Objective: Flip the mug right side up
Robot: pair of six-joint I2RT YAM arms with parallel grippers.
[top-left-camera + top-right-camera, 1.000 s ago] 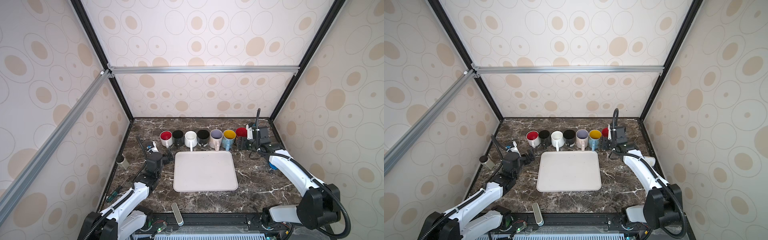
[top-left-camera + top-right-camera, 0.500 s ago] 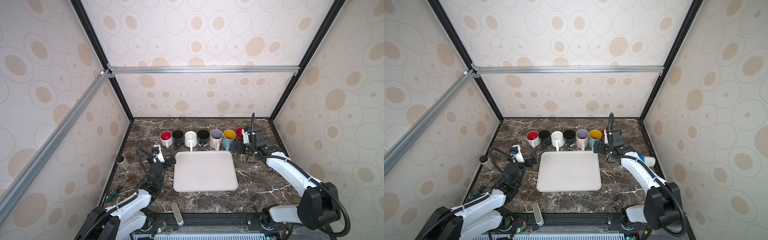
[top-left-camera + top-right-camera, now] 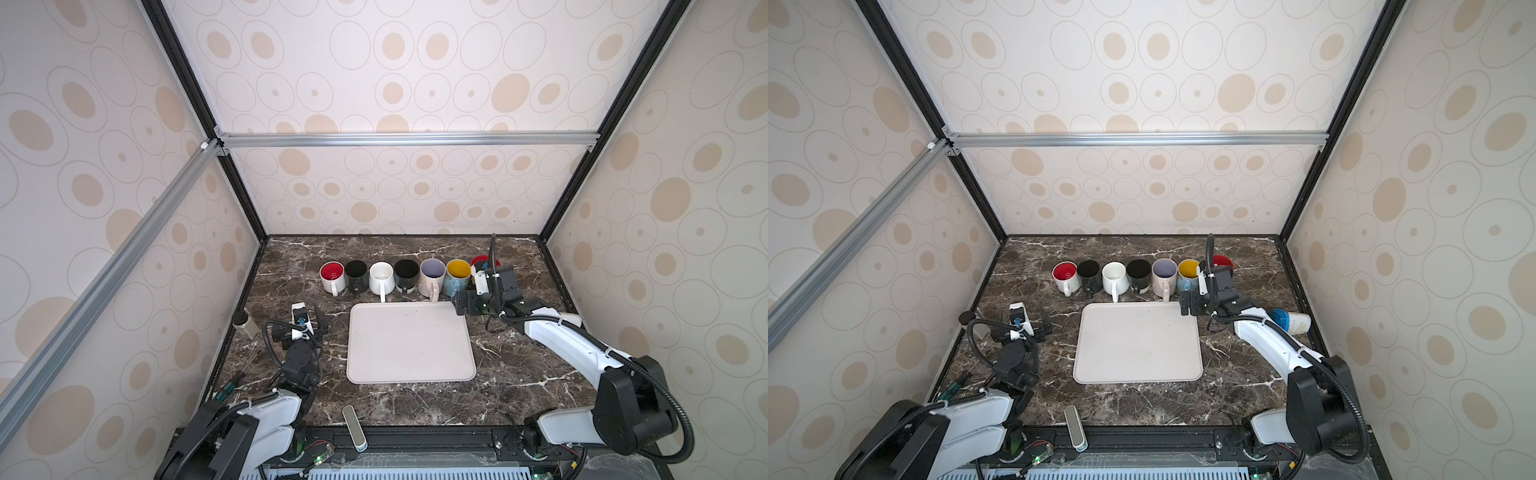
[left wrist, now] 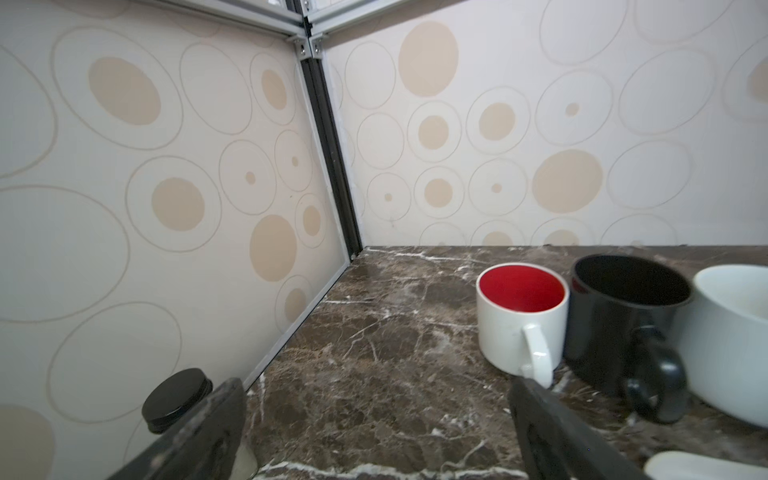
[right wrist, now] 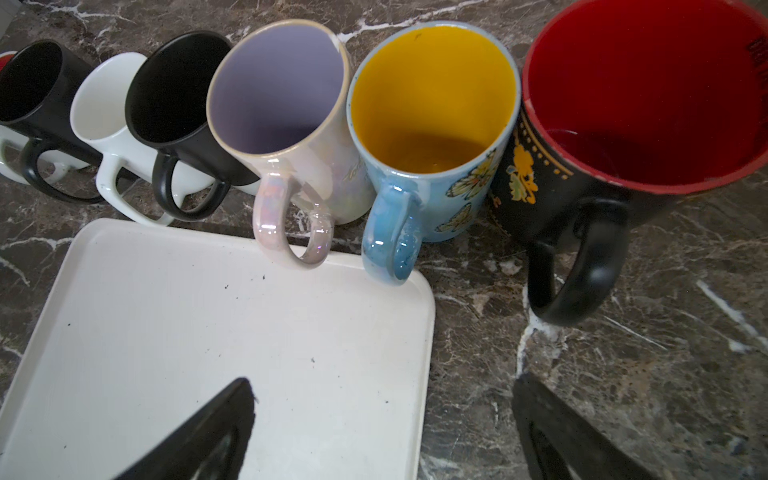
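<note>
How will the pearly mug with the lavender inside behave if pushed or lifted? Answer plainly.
The pearly mug looks like glazed ceramic: probably stiff, weighty and breakable. Its glossy sheen suggests it may slip between the fingers. It stands tall and upright, so a push near the rim could tip it.

A close-packed row of 7 mugs [image 3: 406, 276] stands behind the tray [image 3: 409, 349]; open room above it.
</note>
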